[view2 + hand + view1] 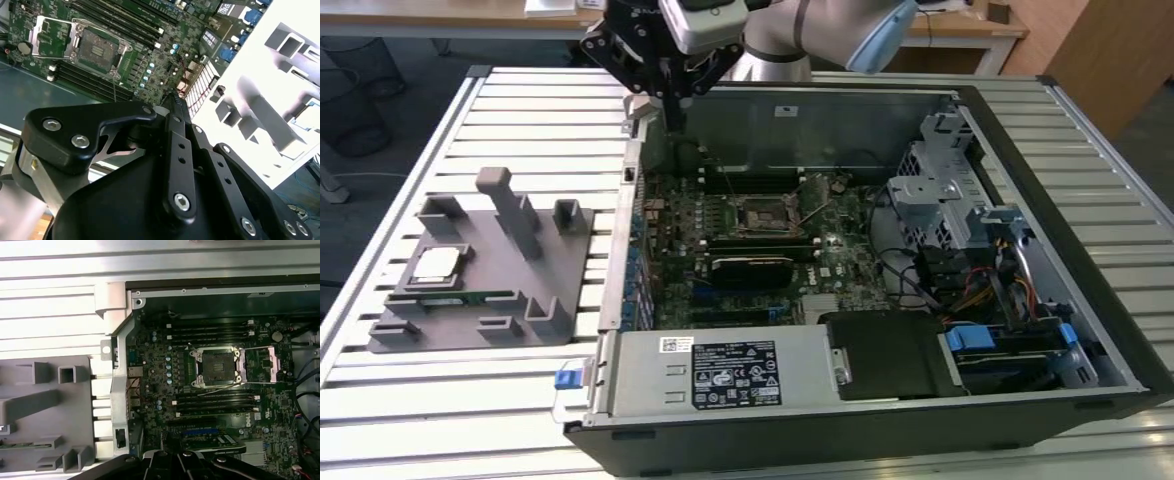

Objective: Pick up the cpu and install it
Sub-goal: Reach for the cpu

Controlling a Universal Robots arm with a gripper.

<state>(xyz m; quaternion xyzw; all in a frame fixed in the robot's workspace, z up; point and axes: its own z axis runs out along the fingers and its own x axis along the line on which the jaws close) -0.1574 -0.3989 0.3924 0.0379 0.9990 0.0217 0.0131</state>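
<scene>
Currently the cpu (436,264) lies on the grey fixture (507,282) on the desk (480,410), well apart from the gripper (676,118), which hovers above the computer case (854,120). The gripper is closed. A skewed placement could probably bend pins in the open socket (761,213).

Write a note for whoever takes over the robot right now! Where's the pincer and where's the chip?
Pincer: up over the back edge of the computer case, toward the exterior view's left. It is not at the cpu.
Cpu: lying flat on the grey fixture, outside the case.
Cpu socket: on the motherboard, with its cover plate flipped open and nothing in it.
Done: socket stands open.
Left: cpu not yet picked up and not yet installed.
</scene>
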